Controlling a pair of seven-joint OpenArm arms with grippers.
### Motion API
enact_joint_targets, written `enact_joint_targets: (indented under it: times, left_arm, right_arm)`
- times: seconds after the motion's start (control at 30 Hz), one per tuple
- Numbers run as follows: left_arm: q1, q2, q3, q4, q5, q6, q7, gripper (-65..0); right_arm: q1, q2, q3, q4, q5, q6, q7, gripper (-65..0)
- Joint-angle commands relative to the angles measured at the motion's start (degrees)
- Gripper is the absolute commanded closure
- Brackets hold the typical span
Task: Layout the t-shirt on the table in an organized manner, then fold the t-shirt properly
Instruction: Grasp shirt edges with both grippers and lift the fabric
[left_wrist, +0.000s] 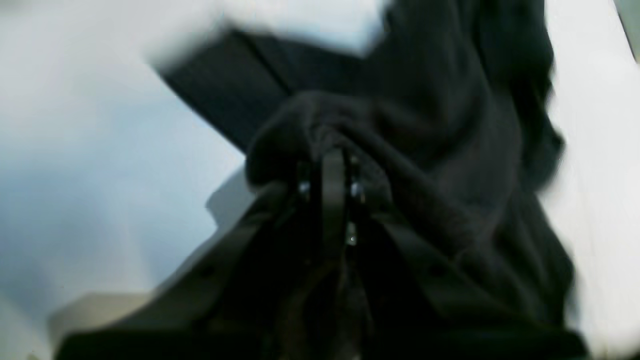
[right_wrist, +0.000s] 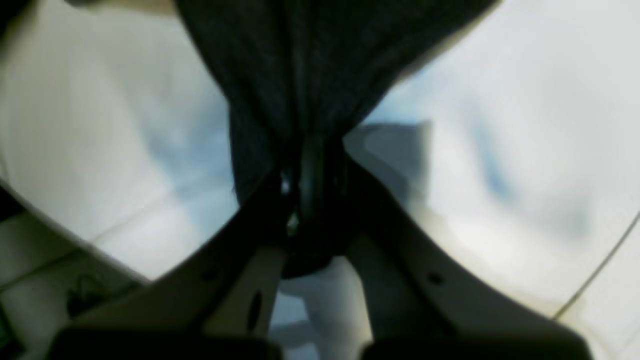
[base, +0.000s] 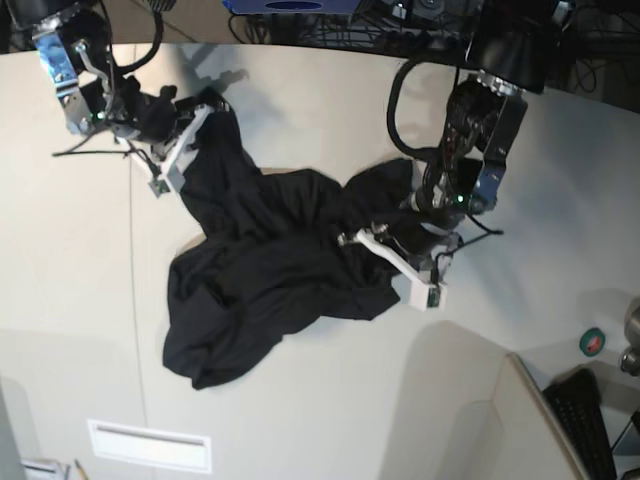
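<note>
Black cloth shows in both wrist views: we have the shirt (base: 265, 265) pinched at two places, and most of it lies bunched and creased on the table (base: 330, 400) between the arms. In the base view the right gripper (base: 185, 125) sits at the upper left, jaws clamped on a stretched-out corner of fabric; its wrist view shows that fabric fanning away from the closed jaws. The left gripper (base: 400, 245) is at the shirt's opposite edge, low by the tabletop, and its own view shows cloth gathered and clenched between the jaws, though that picture is blurred.

We judge this to be the layout step: the shirt is a crumpled heap, with no sleeve or hem line we can make out, so folding cannot start.

To do it well, we should draw the two held points apart evenly until the span between them goes taut, keeping both grips low so the body drags flat rather than lifting and twisting. We should pull toward open table, not off its edge. We cannot tell which parts of the shirt we hold, so we may need to set it down and regrasp at the shoulders or hem. Thick bunches in the jaws may slip or hide extra layers.
</note>
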Motion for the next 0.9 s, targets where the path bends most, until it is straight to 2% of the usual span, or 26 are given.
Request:
enact_joint_targets:
  times: [0.0,0.1,0.27,0.4,0.5,0.6,0.63,0.7,0.73,0.8,0.87]
  left_arm:
    - [-2.94,-0.10,-0.12,-0.58,-0.34,-0.47,-0.83,0.0]
    - [-9.79,-0.10,0.14,-6.64,-0.34,-0.47,-0.83,0.0]
    - [-20.96,0.51,0.41,-16.93,-0.34,-0.47,-1.09,0.0]
    - [-29.22,1.74,0.41,-24.14,-0.34,-0.47,-1.18,0.0]
    - [-32.83,2.01,0.41,-27.56,-0.34,-0.47,-1.18,0.0]
    - [-33.44,2.27,-0.03,-27.56,-0.34,-0.47,-1.18,-1.6]
    - [-33.44,2.18,-0.12,-27.56,-0.34,-0.47,-1.18,-12.5]
    - [-33.27,2.10,-0.12,-27.48,-0.34,-0.47,-1.18,-29.3]
    - [-33.18,2.01,-0.12,-27.30,-0.60,-0.47,-1.18,-36.4]
    - [-30.45,1.48,-0.30,-24.22,-0.60,-0.47,-1.18,-42.8]
    - [-26.58,-0.63,-0.30,-17.63,-0.69,-0.47,-1.18,-43.3]
  right_arm:
    - [-0.90,0.18,0.07,2.78,0.49,0.54,0.37,0.0]
    - [-2.66,-0.17,-1.78,7.09,0.49,0.54,0.37,0.0]
    - [0.24,-0.44,-13.12,8.85,0.49,0.45,0.37,0.0]
    - [4.28,-2.37,-20.59,8.58,0.49,0.37,0.37,0.0]
    - [5.95,-2.98,-22.17,9.02,0.76,0.37,0.01,0.0]
    - [7.10,-2.98,-22.17,11.40,0.76,0.37,-5.70,0.0]
    - [7.10,-2.98,-21.82,12.54,0.76,0.37,-7.20,-6.0]
    - [7.10,-2.55,-21.56,14.74,0.67,0.37,-7.63,-22.8]
    - [6.92,-2.46,-20.59,16.06,0.67,0.37,-7.63,-29.0]
    - [5.87,-2.37,-17.51,18.78,0.58,0.37,-7.63,-30.3]
    - [4.46,-1.84,-13.03,21.42,0.58,0.37,-7.72,-28.2]
